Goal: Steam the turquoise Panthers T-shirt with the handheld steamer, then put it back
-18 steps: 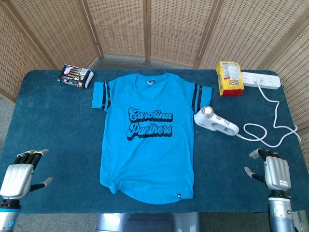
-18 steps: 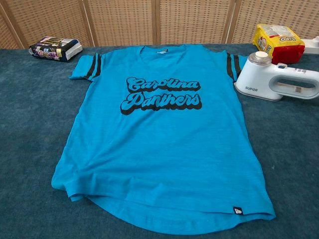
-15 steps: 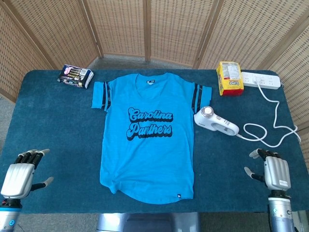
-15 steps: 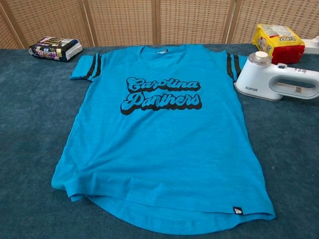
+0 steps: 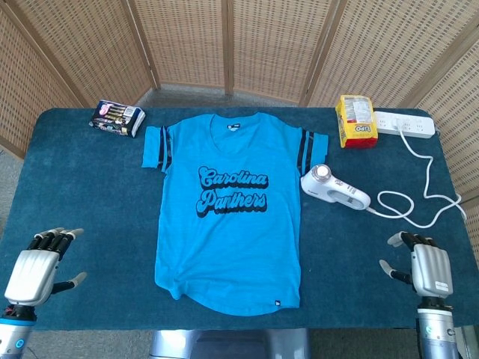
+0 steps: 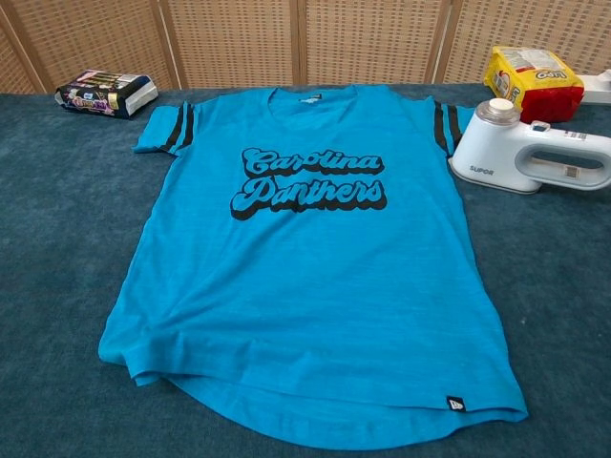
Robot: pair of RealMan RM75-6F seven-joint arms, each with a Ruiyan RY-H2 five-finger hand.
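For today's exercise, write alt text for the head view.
A turquoise T-shirt lies flat on a blue table, a white steamer beside its sleeve. Both robot hands, left and right, rest open at the near corners, holding nothing.

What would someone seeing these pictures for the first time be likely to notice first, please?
The turquoise Panthers T-shirt would catch the eye first: it lies spread flat, print up, in the middle of the dark blue table. Next comes the white handheld steamer lying just off the shirt's sleeve, its cord looping back toward a power strip at the far corner. The left hand and right hand wait at the near edge, holding nothing.
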